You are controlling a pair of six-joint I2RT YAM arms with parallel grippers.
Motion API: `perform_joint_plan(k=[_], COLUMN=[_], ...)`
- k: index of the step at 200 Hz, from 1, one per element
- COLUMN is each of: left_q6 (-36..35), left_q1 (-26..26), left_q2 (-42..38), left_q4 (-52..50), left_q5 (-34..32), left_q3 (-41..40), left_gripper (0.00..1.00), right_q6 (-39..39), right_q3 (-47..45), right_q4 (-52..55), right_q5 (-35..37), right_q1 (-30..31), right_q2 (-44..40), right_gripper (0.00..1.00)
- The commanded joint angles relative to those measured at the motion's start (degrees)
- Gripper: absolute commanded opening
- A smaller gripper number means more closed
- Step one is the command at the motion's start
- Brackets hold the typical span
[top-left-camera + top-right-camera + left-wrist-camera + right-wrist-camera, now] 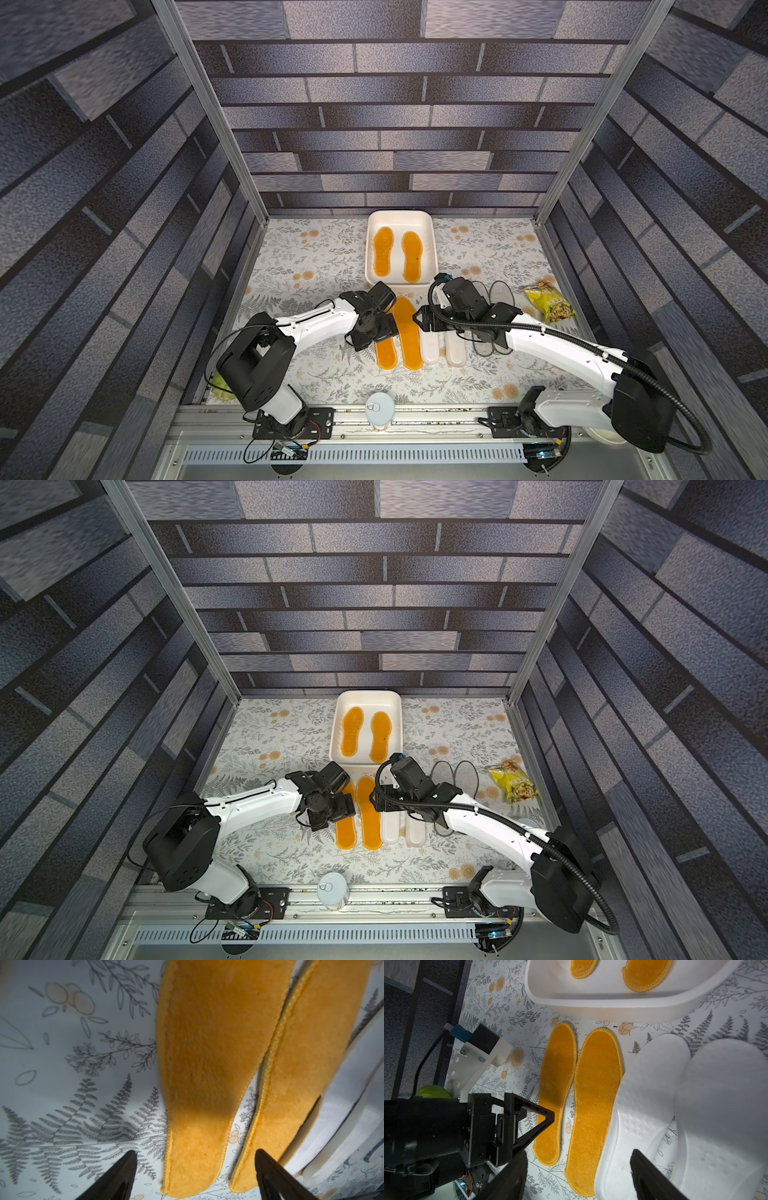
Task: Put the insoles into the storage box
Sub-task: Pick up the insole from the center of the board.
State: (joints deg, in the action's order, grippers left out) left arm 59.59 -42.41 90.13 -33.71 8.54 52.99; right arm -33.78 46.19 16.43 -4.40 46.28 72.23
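While two orange insoles lie side by side inside the white storage box at the back of the bench, six more lie in a row just in front of it: an orange pair, a white pair and a grey pair. The left fingers stand spread, released, either side of one end of the outermost orange insole. The right fingers are likewise apart, empty, above a white insole.
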Motion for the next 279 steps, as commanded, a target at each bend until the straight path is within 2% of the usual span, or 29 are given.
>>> perform_joint_plan(k=[1, 56, 137, 221, 279], left_q6=[-1.06, -1.13, -6.75, -9.42, -9.80], left_q1=[-0.86, -1.65, -0.24, 1.46, 1.38], left_q2=[1.38, 4.60, 10.27, 13.46, 13.03], left_q4=[-2.18, -4.28, -10.36, -9.53, -7.99], left_q5=[-1.04, -2.71, -6.78, -6.11, -6.35], left_q3=[1.71, 3.39, 10.88, 11.52, 11.91], left_gripper=[0.86, 0.83, 0.85, 0.75, 0.76], right_q6=[0.91, 0.99, 0.88, 1.08, 1.00], right_q3=[-0.76, -0.84, -1.30, -0.89, -0.78], right_q4=[0.51, 0.45, 0.19, 0.10, 0.01], right_q5=[1.35, 0.96, 0.56, 0.30, 0.19], right_q1=[0.54, 0.49, 0.48, 0.56, 0.51], right_q2=[-2.05, -4.10, -4.51, -3.77, -3.41], right_gripper=[0.79, 0.80, 0.80, 0.80, 0.80])
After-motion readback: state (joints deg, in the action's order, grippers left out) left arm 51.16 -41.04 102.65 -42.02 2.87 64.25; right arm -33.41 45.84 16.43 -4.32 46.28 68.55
